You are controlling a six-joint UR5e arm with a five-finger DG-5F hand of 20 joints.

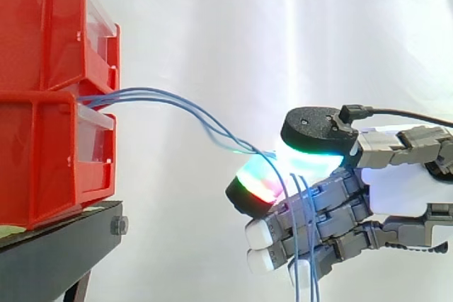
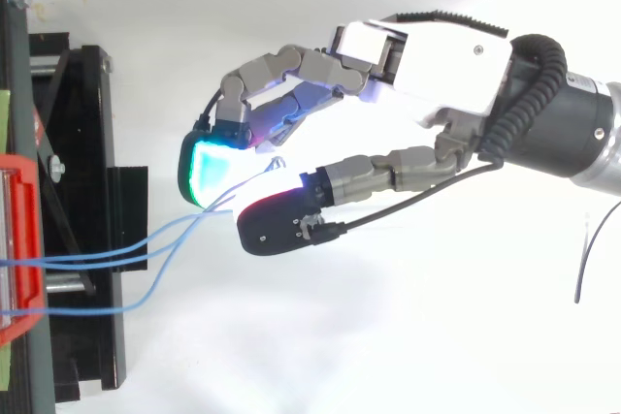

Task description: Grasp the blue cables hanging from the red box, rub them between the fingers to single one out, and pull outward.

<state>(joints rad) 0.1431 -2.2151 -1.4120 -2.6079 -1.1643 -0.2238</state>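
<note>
Where the fingers [image 2: 209,170] pinch, blue cables [image 1: 141,94] bend.

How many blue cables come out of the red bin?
3 blue cables. In the top view, two leave the red bin close together, the third cable apart; all meet in the hand, pinched. More may be hidden inside.

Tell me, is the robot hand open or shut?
Shut. The hand pinches the blue cables between thumb and a fingertip; their ends dangle below.
</note>
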